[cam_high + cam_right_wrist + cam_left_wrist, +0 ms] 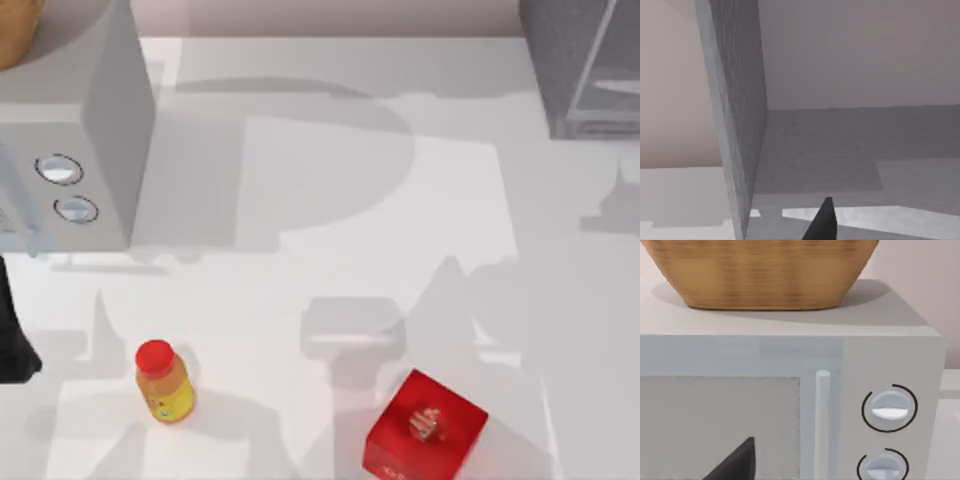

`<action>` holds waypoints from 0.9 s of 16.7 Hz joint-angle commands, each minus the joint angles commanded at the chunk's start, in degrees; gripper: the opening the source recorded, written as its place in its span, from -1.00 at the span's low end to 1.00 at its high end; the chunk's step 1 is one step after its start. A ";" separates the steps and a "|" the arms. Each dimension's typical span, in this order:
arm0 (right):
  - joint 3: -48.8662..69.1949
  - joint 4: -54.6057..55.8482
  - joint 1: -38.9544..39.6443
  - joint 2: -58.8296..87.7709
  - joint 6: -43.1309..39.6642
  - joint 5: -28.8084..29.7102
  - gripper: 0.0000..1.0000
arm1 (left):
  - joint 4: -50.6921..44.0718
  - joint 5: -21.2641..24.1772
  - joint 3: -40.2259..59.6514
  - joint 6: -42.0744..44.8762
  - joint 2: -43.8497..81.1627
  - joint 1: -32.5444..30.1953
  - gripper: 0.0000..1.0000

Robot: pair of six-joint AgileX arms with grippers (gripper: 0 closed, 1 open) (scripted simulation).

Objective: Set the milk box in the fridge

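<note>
Milk box: you cannot place it from these views, so don't assume it is held.

Fridge [585, 70] at counter's [330, 190] far right corner; grey wall [737, 115] close to right wrist camera, collision risk.

Red cube box [427, 425], orange bottle [163, 382] near front edge; middle open.

Left arm [12, 330] parked by microwave [90, 130].

Fingers' state on both: cannot tell.

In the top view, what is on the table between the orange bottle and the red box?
Nothing: between the bottle and the red box the top view shows bare white table with shadows only.
</note>
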 joint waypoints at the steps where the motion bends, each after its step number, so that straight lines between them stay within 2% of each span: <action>1: 2.76 3.36 -0.95 6.28 0.03 -0.48 -1.00 | 0.00 0.00 0.00 0.00 0.00 0.00 1.00; 8: 20.04 24.24 -6.05 41.29 -1.01 -4.08 -1.00 | 0.00 0.00 0.00 0.00 0.00 0.00 1.00; 15: 27.42 33.19 -7.17 55.10 -1.13 -6.75 -1.00 | 0.00 0.00 0.00 0.00 0.00 0.00 1.00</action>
